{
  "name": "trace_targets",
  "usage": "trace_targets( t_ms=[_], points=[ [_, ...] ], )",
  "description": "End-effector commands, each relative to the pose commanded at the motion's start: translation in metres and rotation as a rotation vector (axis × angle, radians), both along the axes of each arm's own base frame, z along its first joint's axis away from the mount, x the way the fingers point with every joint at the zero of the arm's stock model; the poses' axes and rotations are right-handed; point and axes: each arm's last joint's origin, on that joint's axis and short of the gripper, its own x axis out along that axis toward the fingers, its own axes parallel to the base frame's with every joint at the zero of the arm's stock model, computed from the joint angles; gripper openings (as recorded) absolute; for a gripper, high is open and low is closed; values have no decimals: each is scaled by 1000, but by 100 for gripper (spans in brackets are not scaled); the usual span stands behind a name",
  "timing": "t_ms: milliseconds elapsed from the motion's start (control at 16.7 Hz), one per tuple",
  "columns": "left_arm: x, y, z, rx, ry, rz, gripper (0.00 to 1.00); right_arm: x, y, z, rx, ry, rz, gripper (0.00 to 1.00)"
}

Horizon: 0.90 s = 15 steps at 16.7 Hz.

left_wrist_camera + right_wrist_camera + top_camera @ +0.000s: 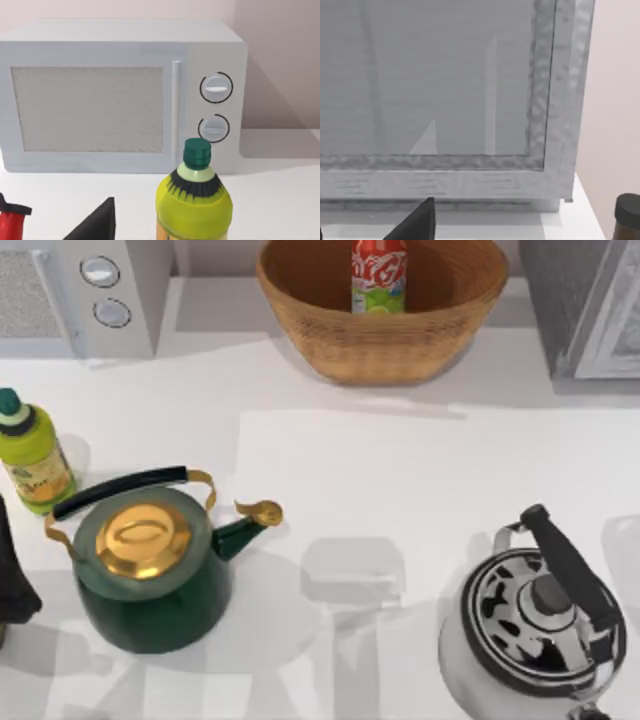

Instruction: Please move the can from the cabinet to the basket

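The can (379, 276), red on top and lime-green below, stands upright inside the woven basket (300, 315) at the back middle of the table. The cabinet (570, 310) with its grey speckled side stands at the back right, and its pale framed door (435, 90) faces the right wrist camera, closed. My left arm (14, 575) rests at the table's left edge, and a dark part of my left gripper (95, 225) points toward the white appliance. A dark part of my right gripper (417, 222) is low in front of the cabinet door. Neither gripper touches the can.
A white appliance (110, 290) with two knobs stands at the back left. A yellow-green bottle (32, 455) stands at the left, with a green kettle (150, 570) in front of it. A chrome kettle (540, 630) stands at the front right.
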Motion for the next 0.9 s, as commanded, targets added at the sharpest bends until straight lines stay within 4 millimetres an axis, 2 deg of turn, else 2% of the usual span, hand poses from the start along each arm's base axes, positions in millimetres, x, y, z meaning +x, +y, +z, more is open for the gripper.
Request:
trace_targets(
  t_ms=[360,540,720,900],
  points=[
    [0,0,0,0,0,0,100,0,0,-2,5,3,3,100],
    [0,0,0,0,0,0,100,6,-11,9,-1,0,7,100],
    [0,0,0,0,0,0,100,17,-34,37,-4,-2,10,100],
    [0,0,0,0,0,0,100,28,-60,83,1,2,8,100]
  ],
)
